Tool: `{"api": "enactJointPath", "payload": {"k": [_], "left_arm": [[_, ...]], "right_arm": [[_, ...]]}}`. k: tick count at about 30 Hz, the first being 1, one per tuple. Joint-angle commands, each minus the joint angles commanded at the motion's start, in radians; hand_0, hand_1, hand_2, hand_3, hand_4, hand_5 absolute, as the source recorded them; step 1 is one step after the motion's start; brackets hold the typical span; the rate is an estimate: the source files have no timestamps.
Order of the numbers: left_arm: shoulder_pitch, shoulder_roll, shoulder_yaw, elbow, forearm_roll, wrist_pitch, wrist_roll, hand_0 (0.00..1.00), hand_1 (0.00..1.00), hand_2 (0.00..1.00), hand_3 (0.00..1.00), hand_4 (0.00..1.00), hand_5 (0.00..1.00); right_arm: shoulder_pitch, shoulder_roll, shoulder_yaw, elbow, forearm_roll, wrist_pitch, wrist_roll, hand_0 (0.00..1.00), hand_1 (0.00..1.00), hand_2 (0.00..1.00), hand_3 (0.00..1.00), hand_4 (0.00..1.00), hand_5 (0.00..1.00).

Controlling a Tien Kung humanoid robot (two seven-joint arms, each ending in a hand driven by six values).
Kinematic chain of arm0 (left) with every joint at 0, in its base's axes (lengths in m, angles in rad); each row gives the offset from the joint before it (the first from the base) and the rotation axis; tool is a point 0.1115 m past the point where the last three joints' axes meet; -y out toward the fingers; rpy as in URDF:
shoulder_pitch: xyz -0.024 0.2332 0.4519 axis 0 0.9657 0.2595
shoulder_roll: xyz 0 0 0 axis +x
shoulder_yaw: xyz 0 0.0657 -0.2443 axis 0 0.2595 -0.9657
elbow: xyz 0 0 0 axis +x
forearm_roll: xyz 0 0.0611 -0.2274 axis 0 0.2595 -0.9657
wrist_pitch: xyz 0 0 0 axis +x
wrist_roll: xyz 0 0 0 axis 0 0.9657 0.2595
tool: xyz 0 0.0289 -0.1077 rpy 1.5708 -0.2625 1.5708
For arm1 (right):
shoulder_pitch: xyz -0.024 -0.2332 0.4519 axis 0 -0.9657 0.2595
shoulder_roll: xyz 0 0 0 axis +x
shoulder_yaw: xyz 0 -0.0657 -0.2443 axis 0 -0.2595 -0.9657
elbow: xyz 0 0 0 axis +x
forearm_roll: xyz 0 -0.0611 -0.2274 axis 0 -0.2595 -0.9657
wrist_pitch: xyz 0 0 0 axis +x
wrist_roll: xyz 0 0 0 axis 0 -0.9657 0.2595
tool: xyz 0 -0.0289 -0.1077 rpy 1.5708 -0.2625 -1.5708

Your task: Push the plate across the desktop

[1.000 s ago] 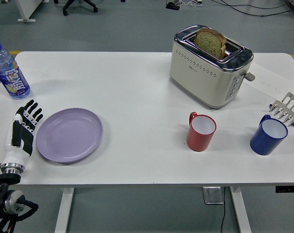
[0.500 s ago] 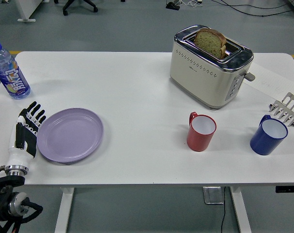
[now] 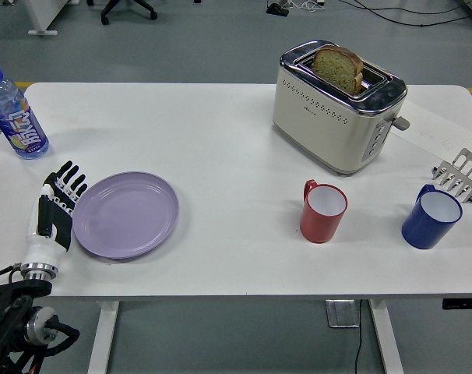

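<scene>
A lilac plate (image 3: 127,214) lies flat on the white table (image 3: 220,140) at the front left. My left hand (image 3: 57,206) lies against the plate's left rim, fingers straight and spread, holding nothing. Its forearm comes up from the lower left corner. The right arm is not in view.
A water bottle (image 3: 14,114) stands at the far left. A cream toaster (image 3: 337,105) with a bread slice (image 3: 339,68) stands at the back right. A red mug (image 3: 322,210) and a blue mug (image 3: 431,217) stand right of the plate. A metal rack (image 3: 459,174) is at the right edge.
My left hand has moved right, and the plate has slid right with it by a short distance.
</scene>
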Motion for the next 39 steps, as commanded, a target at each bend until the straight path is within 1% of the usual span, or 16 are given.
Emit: {"api": "enactJointPath", "payload": {"k": [5, 16, 24, 32, 37, 39], "left_arm": [[-0.003, -0.004, 0.027, 0.002, -0.021, 0.012, -0.011, 0.866, 0.884, 0.915, 0.870, 0.492, 0.998], [-0.011, -0.013, 0.070, 0.009, -0.037, 0.031, -0.025, 0.871, 0.891, 0.926, 0.873, 0.491, 0.998], [-0.025, -0.021, 0.121, 0.014, -0.050, 0.053, -0.041, 0.880, 0.900, 0.941, 0.877, 0.489, 0.998], [-0.033, -0.027, 0.156, 0.019, -0.061, 0.061, -0.050, 0.891, 0.912, 0.949, 0.887, 0.484, 0.998], [-0.041, -0.030, 0.193, 0.024, -0.080, 0.072, -0.063, 0.891, 0.912, 0.949, 0.887, 0.484, 0.998], [-0.044, -0.035, 0.209, 0.024, -0.086, 0.076, -0.071, 0.892, 0.910, 0.948, 0.893, 0.480, 0.998]], "right_arm": [[0.000, 0.000, -0.001, 0.000, -0.001, 0.001, 0.000, 0.605, 0.544, 0.641, 0.620, 0.134, 0.355], [0.002, 0.000, -0.001, 0.000, -0.004, 0.002, -0.001, 0.604, 0.545, 0.640, 0.620, 0.135, 0.357], [0.002, 0.000, -0.002, 0.000, -0.006, 0.003, -0.002, 0.605, 0.545, 0.640, 0.620, 0.135, 0.355], [0.001, -0.001, -0.005, 0.000, -0.005, 0.003, -0.001, 0.605, 0.545, 0.639, 0.620, 0.135, 0.355], [-0.001, -0.001, -0.005, 0.000, -0.006, 0.003, -0.001, 0.605, 0.545, 0.639, 0.620, 0.135, 0.355], [-0.003, -0.001, -0.006, 0.000, -0.006, 0.003, -0.001, 0.605, 0.544, 0.639, 0.620, 0.135, 0.355]]}}
